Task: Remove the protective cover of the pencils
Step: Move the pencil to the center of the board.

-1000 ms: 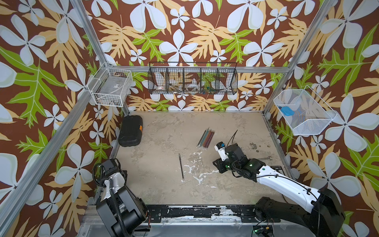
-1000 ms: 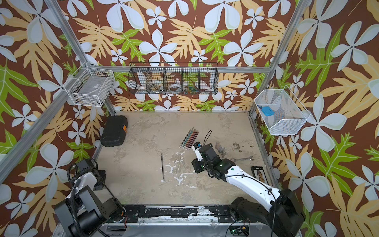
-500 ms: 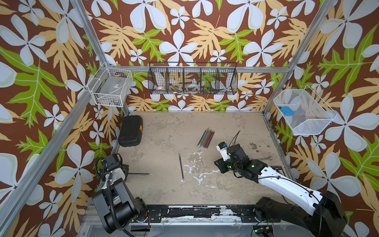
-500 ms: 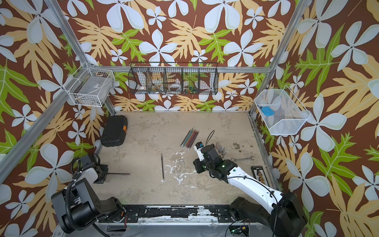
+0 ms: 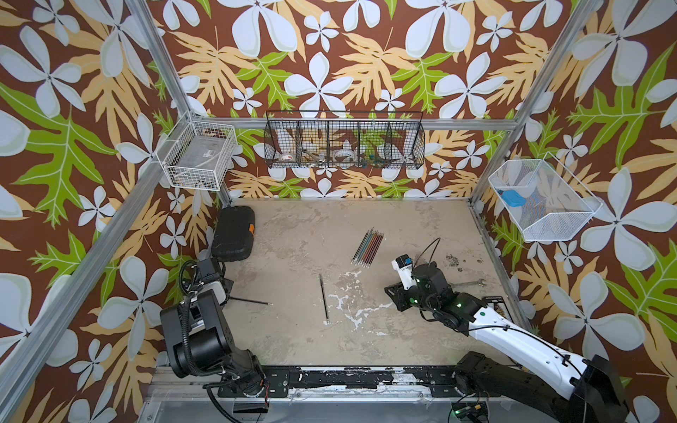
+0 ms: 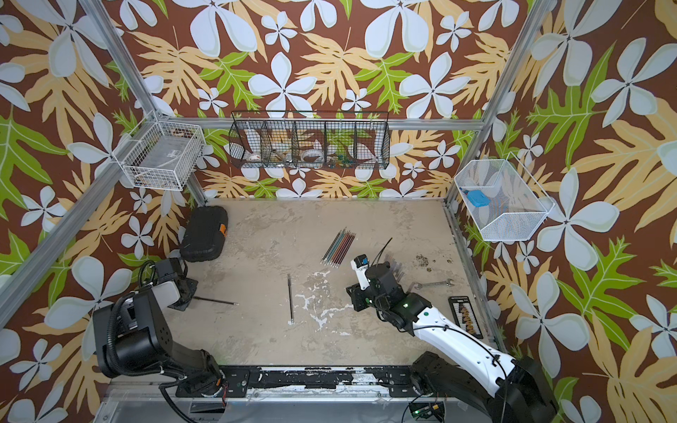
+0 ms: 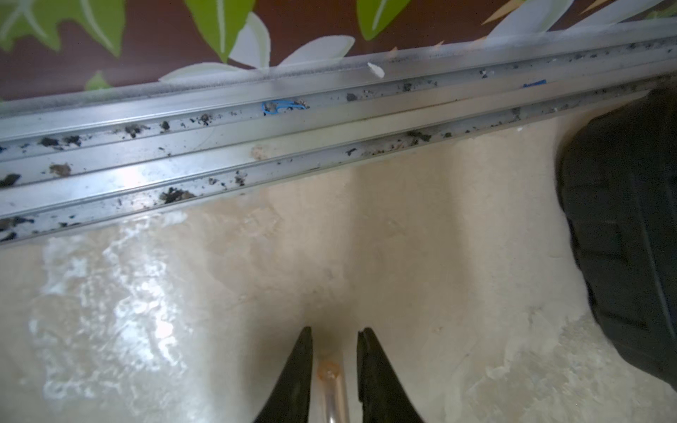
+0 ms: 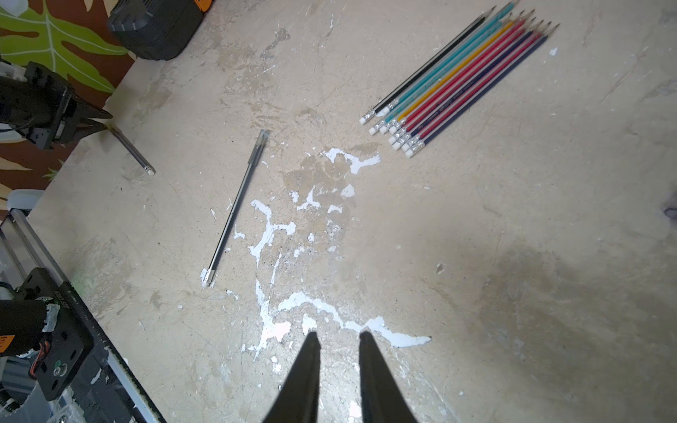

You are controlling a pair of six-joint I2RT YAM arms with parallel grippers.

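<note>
A bundle of coloured pencils [image 5: 368,247] [image 6: 339,247] [image 8: 458,80] lies side by side at mid table, points bare. One black pencil [image 5: 324,298] [image 6: 290,298] [image 8: 238,205] lies alone nearer the front, with a clear protective cover [image 8: 262,137] on its far end. My left gripper [image 7: 335,331] [image 5: 225,293] [image 8: 106,121], low at the table's left edge, is part open around another dark pencil [image 5: 249,301] [image 6: 216,301] by its clear, tube-like end [image 7: 331,381]. My right gripper [image 8: 337,335] [image 5: 392,291] hovers right of the lone pencil, jaws slightly open and empty.
A black case [image 5: 233,234] [image 7: 622,219] sits at the back left, close to the left gripper. The aluminium rail [image 7: 293,146] runs along the left wall. A wrench [image 5: 470,284] and a black card [image 5: 496,305] lie at the right. Wire baskets hang on the walls.
The left arm swung toward the back wall, and the dark pencil between its jaws came into view, pointing toward the table's middle. The right arm barely moved.
</note>
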